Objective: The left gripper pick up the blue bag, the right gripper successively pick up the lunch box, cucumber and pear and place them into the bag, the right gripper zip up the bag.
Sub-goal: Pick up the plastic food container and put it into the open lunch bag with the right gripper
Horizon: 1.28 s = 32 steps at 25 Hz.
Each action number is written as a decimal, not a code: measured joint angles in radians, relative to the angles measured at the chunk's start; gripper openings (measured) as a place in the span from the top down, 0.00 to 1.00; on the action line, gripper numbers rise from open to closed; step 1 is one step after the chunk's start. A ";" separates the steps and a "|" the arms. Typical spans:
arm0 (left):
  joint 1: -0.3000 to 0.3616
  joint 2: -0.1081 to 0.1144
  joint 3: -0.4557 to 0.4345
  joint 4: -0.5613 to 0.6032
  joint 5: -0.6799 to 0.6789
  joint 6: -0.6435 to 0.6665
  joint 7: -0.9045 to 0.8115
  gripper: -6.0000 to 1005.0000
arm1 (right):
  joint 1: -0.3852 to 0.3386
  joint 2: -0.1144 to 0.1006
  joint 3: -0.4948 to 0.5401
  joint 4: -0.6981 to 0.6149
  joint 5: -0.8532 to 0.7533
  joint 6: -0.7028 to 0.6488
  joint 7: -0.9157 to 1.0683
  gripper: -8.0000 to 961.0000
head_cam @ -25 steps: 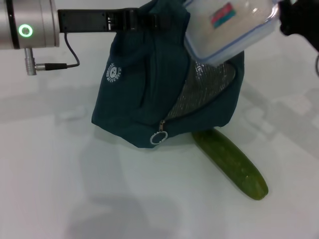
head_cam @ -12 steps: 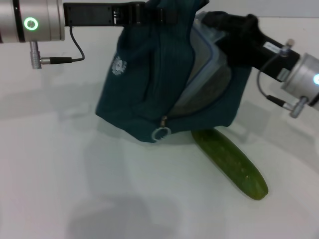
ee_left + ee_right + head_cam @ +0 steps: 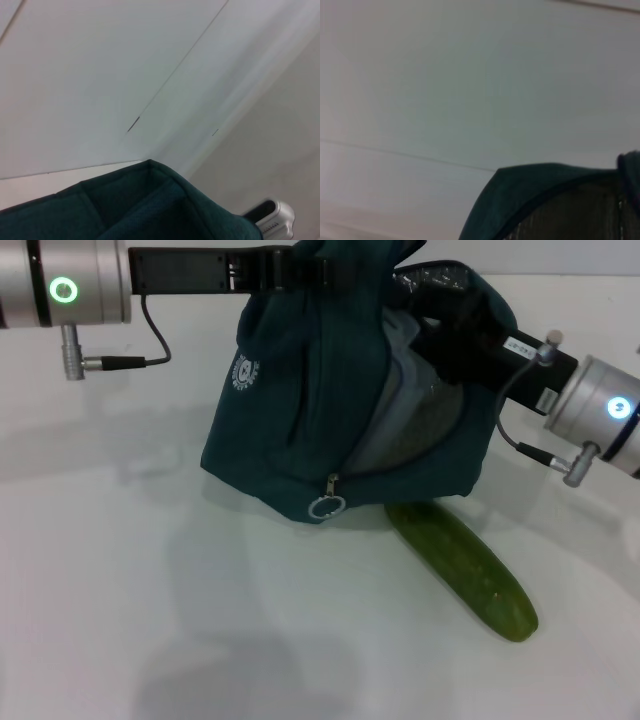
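Your right gripper (image 3: pixel 435 335) went from holding the lunch box (image 3: pixel 400 405) above the blue bag (image 3: pixel 310 430) a second back to being buried in the bag's mouth. Half a second back the box was partway through the opening; at this moment it sat deeper, only a pale edge showing against the foil lining through the unzipped gap. Right fingers were hidden by the fabric, so I couldn't tell whether they were still pinching the box or had let go.

Your left gripper (image 3: pixel 300 270) was pressed together on the top of the bag near the handles, holding it up with its base resting on the table (image 3: pixel 150 620). The bag shifted slightly toward the right side over the last second, and the zipper ring (image 3: pixel 325 507) moved with it.

The cucumber (image 3: pixel 462 565) hadn't moved: flat on the table, one end tucked just under the bag's lower edge. No pear was visible in any view. Wrist cameras showed only bag fabric, bare surface and, in the left one, a silver-and-black device.

My read: item one was nearly placed, release not confirmed. Cucumber and pear were still to go, then the zip. You'd have wanted the box settled low before withdrawing, or the cucumber wouldn't fit.
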 joint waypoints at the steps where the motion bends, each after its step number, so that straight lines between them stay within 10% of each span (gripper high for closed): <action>1: 0.002 0.000 0.000 0.000 0.000 0.000 0.000 0.95 | -0.008 0.000 0.001 -0.002 0.004 -0.001 0.002 0.85; 14: 0.007 0.001 -0.018 0.001 0.000 -0.001 0.008 0.95 | -0.071 0.000 0.012 -0.001 0.032 -0.085 0.000 0.42; 32: 0.016 -0.001 -0.040 0.000 0.000 -0.011 0.026 0.95 | -0.048 0.000 -0.013 -0.017 0.034 -0.097 -0.014 0.30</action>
